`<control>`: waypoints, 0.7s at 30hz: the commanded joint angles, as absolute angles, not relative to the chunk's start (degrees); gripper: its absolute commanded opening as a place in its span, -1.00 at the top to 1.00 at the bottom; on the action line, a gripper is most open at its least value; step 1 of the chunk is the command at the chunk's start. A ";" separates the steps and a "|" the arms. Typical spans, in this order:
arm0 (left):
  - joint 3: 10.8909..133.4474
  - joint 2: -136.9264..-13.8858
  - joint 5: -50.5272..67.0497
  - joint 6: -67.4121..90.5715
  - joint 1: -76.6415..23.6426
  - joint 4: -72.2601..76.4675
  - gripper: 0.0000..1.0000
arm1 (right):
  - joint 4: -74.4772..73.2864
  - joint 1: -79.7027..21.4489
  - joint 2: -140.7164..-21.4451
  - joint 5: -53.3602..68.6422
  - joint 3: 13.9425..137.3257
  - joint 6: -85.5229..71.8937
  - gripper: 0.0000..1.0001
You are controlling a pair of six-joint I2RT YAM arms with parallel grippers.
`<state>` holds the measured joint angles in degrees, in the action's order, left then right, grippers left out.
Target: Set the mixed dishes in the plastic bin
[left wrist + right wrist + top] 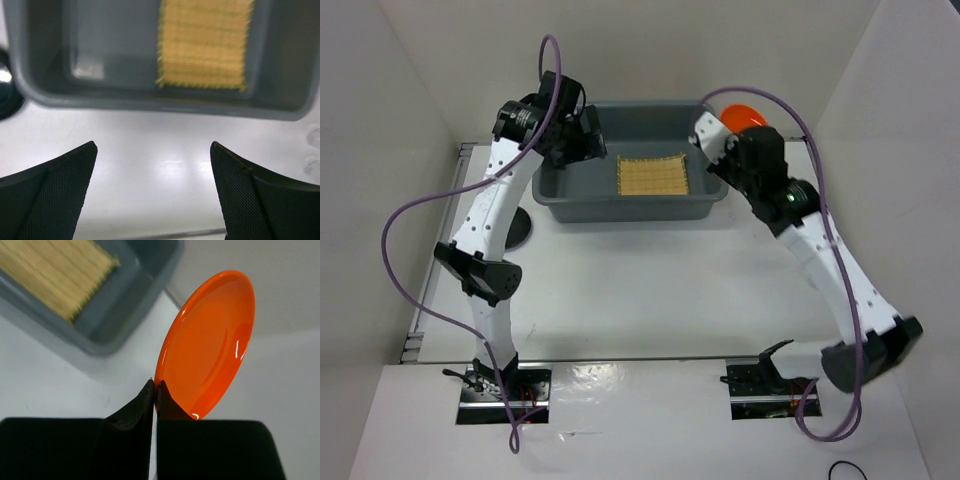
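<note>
At the far right corner of the large rectangular blue-grey plastic bin (620, 212), the right jaws are pinched tight on the rim of the small round orange plate (210, 345). The plate hangs tilted on edge just outside the bin wall, above the white worktop (650, 290). To do this step well, I would carry the plate inward past the rolled rim, then lower and level it over bare floor before letting go, because so thin an edge grip may let it swing or slip. Inside the bin, the square tan woven bamboo mat (654, 176) lies flat on the right half. A pale glint on the left half could be a reflection or something clear; I cannot tell. The left jaws stand wide apart, holding nothing, over the bin's near left side. A dark round shape (524, 230) half hidden under that arm may be the black plate.
</note>
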<state>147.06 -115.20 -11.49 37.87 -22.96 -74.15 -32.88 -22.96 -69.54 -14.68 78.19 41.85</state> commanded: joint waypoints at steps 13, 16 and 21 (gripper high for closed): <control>78.95 -71.02 5.00 39.38 2.10 -55.89 -1.00 | -36.21 -26.19 -116.36 2.02 113.20 37.44 1.00; 71.67 -66.81 8.17 38.06 5.70 -55.90 -1.00 | -33.84 -26.19 -119.60 2.02 112.68 39.11 1.00; 64.79 -63.29 10.80 38.06 9.84 -55.37 -1.00 | -32.17 -26.81 -124.80 2.02 112.15 39.64 1.00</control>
<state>66.70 -65.39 7.05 39.11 8.03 -57.41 -35.09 -26.24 -123.87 1.23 109.23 38.87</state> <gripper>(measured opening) 1.000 0.021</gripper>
